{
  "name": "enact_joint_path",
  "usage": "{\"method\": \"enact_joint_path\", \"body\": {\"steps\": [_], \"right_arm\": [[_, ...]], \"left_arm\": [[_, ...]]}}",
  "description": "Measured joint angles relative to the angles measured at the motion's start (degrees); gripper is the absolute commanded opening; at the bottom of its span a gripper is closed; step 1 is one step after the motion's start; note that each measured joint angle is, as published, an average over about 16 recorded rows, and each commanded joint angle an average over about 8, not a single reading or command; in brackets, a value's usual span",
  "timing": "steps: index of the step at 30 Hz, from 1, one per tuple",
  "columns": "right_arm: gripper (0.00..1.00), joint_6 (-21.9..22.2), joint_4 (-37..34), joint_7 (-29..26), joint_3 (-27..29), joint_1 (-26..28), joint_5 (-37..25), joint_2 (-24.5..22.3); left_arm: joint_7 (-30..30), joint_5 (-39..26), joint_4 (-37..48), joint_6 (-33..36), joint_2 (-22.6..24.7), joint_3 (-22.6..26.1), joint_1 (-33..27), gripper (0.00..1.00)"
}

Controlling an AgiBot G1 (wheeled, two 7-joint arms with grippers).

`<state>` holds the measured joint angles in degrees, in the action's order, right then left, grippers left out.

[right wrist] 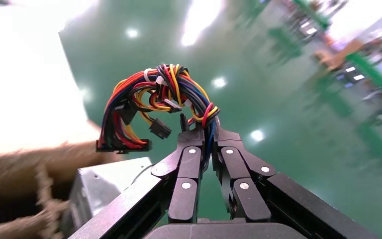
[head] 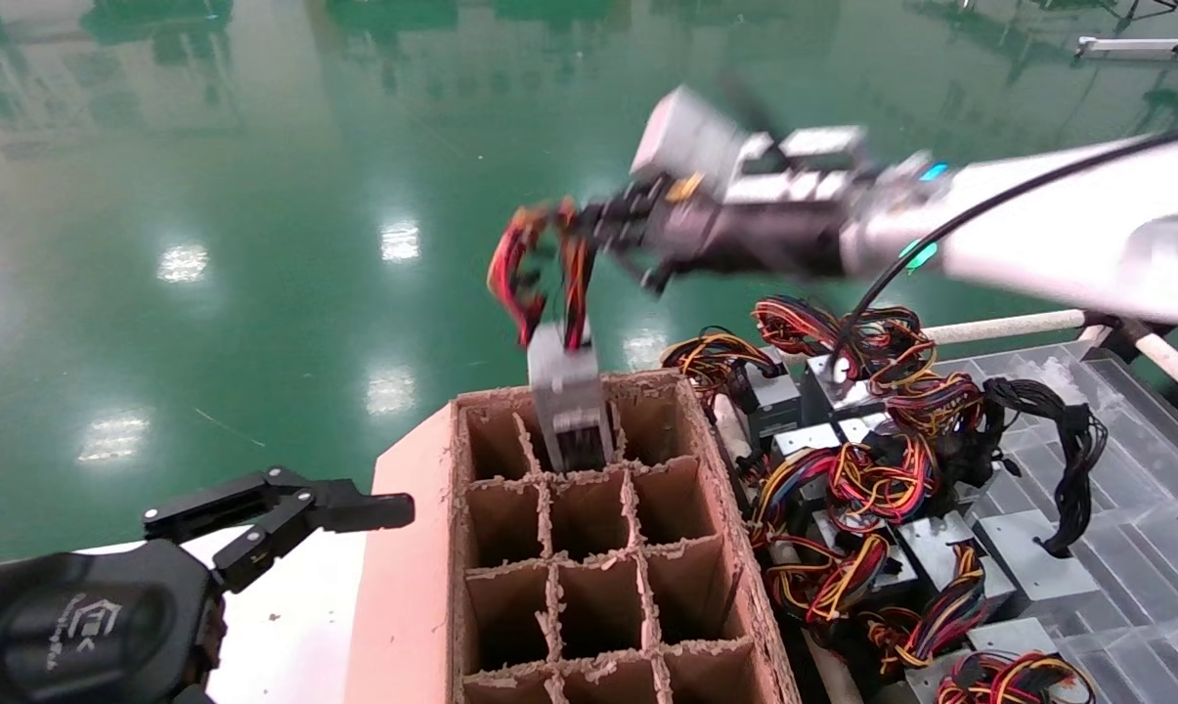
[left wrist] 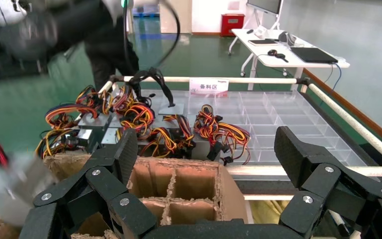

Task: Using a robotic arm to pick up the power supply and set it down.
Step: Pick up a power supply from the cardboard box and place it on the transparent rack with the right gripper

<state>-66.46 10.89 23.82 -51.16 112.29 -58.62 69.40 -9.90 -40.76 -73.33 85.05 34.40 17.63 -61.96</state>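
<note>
The power supply (head: pixel 567 389) is a silver-grey box hanging upright from its looped red, orange, yellow and black wires (head: pixel 540 259). Its lower end dips into the back middle cell of the divided cardboard box (head: pixel 720 469). My right gripper (head: pixel 589 230), on the white robotic arm (head: pixel 1038 230), is shut on the wire bundle (right wrist: pixel 159 94) above that box. The metal case (right wrist: pixel 107 184) hangs below the right gripper (right wrist: pixel 204 130). My left gripper (head: pixel 285 504) is parked low at the near left, open and empty. The left gripper (left wrist: pixel 206 149) faces the cardboard box's cells (left wrist: pixel 189 181).
Several other power supplies with coloured and black cables (head: pixel 872 489) lie piled on a clear compartment tray (head: pixel 1116 508) right of the cardboard box, behind a white rail (head: pixel 1009 325). A white surface (head: pixel 295 626) lies left of the box. Green floor lies beyond.
</note>
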Motion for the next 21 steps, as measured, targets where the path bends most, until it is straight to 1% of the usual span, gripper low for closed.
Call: {"method": "enact_joint_path", "body": {"steps": [5, 10, 21], "right_arm": [[0.00, -2.9, -0.8, 0.5, 1.7, 2.9, 2.2, -4.7], [0.00, -5.3, -1.0, 0.7, 2.4, 5.6, 2.7, -10.6], [0.00, -11.0, 0.5, 0.4, 0.8, 12.1, -1.0, -27.2]], "left_arm": [[0.0, 0.0, 0.0, 0.0, 0.0, 0.0, 0.0, 1.00], [0.0, 0.0, 0.0, 0.0, 0.0, 0.0, 0.0, 1.00], [0.0, 0.0, 0.0, 0.0, 0.0, 0.0, 0.0, 1.00]]}}
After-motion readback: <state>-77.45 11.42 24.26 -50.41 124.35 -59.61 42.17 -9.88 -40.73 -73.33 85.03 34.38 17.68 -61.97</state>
